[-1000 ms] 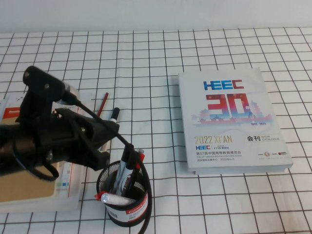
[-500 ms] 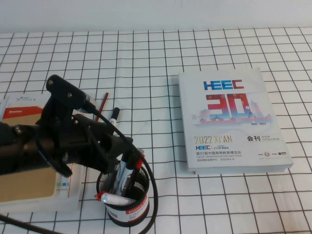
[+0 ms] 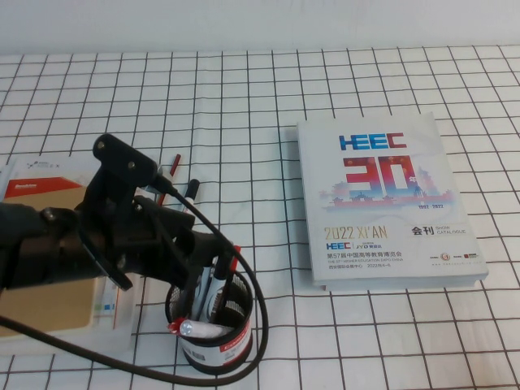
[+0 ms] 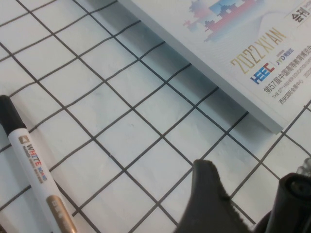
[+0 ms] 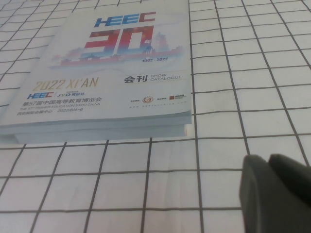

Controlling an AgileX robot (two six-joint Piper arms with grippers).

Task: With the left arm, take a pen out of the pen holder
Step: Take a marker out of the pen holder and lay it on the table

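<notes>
A black mesh pen holder (image 3: 218, 341) stands near the table's front edge, left of centre. It holds black and red pens (image 3: 221, 272) standing upright, and a white marker with a red cap (image 3: 203, 331) lies across its rim. My left gripper (image 3: 205, 262) is down at the holder's top, open, with nothing gripped. In the left wrist view one dark finger (image 4: 209, 194) shows, apart from a black pen top (image 4: 291, 194). My right gripper (image 5: 269, 162) is shut and empty, low over the table near the book; the high view does not show it.
A white whiteboard marker (image 3: 189, 193) (image 4: 36, 170) and a red pencil (image 3: 174, 165) lie on the checked cloth behind the holder. A notebook (image 3: 41, 305) lies to the left under my arm. The HEEC catalogue (image 3: 382, 195) (image 5: 107, 73) lies to the right.
My left arm has swung right and down until its gripper reaches the pen holder's top. Its jaws have opened. The holder has shifted slightly right.
</notes>
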